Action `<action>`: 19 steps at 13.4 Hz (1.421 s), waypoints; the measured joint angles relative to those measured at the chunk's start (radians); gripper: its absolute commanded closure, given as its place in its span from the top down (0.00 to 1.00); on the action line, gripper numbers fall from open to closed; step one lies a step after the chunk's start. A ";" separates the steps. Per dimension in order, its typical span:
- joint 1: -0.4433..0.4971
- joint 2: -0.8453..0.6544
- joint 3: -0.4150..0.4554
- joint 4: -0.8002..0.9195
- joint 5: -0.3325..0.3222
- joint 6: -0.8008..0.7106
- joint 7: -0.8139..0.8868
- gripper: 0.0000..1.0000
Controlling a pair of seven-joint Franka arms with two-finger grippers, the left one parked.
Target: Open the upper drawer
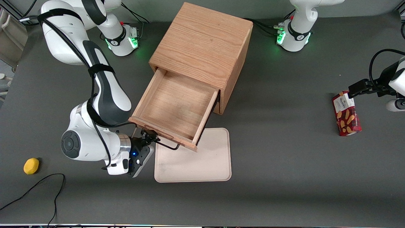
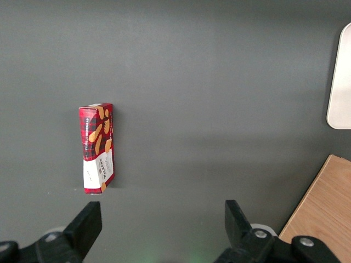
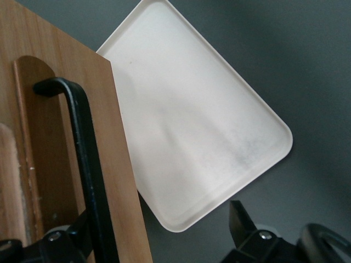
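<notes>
**Upper drawer drawn out over the tray**

We see the upper drawer point(image 1: 175, 109) pulled well out of the oak cabinet point(image 1: 202, 47), its bare wooden floor open to view and its front edge overhanging the cream tray point(image 1: 193, 158) on the grey table point(image 1: 284, 174). Our gripper point(image 1: 148, 137) sits at the drawer's front, at the end of the black bar handle point(image 1: 167, 146) toward the working arm. In the right wrist view the handle point(image 3: 88, 159) runs past one finger point(image 3: 74, 241) while the other finger point(image 3: 241, 224) stands apart from it over the grey table, so the claw is spread, not clamped on the bar.

The table nearer the front camera than the tray lies open. Toward the working arm's end sit a yellow object point(image 1: 31, 166) and a loose black cable point(image 1: 38, 190). Toward the parked arm's end lies a red tartan biscuit box point(image 1: 346, 113); in the left wrist view its white label point(image 2: 97, 170) carries writing we cannot make out with certainty.
</notes>
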State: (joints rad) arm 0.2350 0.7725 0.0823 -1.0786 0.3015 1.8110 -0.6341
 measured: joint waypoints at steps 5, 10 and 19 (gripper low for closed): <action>-0.014 0.004 0.002 0.000 0.001 0.013 0.000 1.00; -0.018 0.004 0.002 0.000 0.022 0.014 0.002 1.00; -0.022 0.004 0.002 0.026 0.048 0.013 0.010 1.00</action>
State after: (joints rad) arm 0.2130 0.7761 0.0845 -1.0525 0.3496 1.8242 -0.6242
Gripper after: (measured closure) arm 0.000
